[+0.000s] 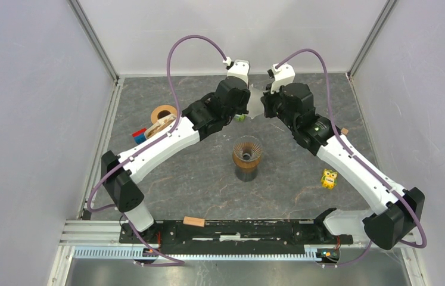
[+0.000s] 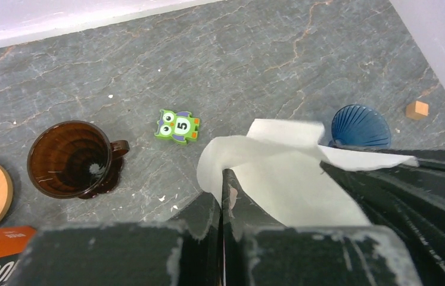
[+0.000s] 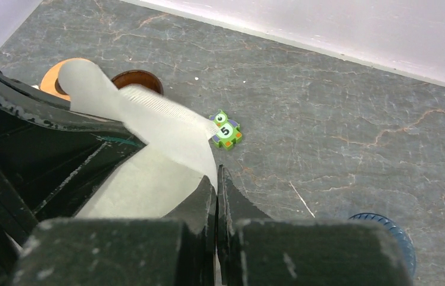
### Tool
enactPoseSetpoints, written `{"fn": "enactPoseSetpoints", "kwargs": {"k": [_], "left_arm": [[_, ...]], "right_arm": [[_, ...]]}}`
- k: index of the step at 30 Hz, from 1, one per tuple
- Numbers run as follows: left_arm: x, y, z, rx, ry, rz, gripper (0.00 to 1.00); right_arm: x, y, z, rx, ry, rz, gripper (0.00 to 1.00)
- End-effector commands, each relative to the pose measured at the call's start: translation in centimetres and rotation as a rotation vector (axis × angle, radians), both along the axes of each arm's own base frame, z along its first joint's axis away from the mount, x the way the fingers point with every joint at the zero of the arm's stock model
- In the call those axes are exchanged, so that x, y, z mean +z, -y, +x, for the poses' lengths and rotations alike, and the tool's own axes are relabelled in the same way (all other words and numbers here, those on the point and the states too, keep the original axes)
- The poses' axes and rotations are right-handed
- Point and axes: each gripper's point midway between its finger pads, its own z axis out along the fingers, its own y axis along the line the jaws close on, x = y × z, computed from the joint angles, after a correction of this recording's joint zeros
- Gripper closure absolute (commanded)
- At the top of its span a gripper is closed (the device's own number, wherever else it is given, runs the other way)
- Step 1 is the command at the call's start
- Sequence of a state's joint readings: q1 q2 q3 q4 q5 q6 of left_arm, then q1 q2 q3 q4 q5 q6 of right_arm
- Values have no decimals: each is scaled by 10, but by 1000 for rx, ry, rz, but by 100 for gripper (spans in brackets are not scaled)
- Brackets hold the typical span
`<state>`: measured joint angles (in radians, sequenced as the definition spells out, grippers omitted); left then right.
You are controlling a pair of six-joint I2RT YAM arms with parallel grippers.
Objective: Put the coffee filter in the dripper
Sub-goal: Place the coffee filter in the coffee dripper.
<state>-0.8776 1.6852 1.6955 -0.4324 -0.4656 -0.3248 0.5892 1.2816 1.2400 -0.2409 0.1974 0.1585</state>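
Observation:
A white paper coffee filter (image 1: 257, 99) hangs above the table at the back centre, held between both grippers. My left gripper (image 1: 249, 101) is shut on one edge of the filter (image 2: 279, 179), with its fingertips closed (image 2: 226, 174). My right gripper (image 1: 265, 102) is shut on the opposite edge of the filter (image 3: 148, 179), with its fingertips closed (image 3: 215, 174). The brown ribbed dripper (image 1: 247, 152) stands in the middle of the table, nearer the arm bases than the filter. It shows in neither the left wrist view (image 2: 72, 158) nor the right wrist view (image 3: 138, 79).
A blue dripper (image 2: 360, 126) sits on the table below the right arm. A green owl toy (image 1: 240, 117) lies between the filter and the brown dripper. A wooden ring (image 1: 163, 112), a red box (image 1: 139, 132), a yellow toy (image 1: 329, 178) and a small wooden cube (image 1: 345, 130) lie around.

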Motion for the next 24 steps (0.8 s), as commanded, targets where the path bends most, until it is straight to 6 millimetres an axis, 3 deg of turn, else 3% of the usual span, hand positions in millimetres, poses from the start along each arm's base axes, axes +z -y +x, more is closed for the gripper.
{"fn": "enactPoseSetpoints", "kwargs": {"k": [1,14,24], "left_arm": [[34,-11,-4,-8,104,-14,97],[46,-7,-16,-93,128,-44,97],[39,4,-29,-212,122,-21,97]], "right_arm": [[24,6,-1,-14,89,9,97],[24,-5,-9,110,113,20,75],[45,-9,-20,226,210,-40,50]]}}
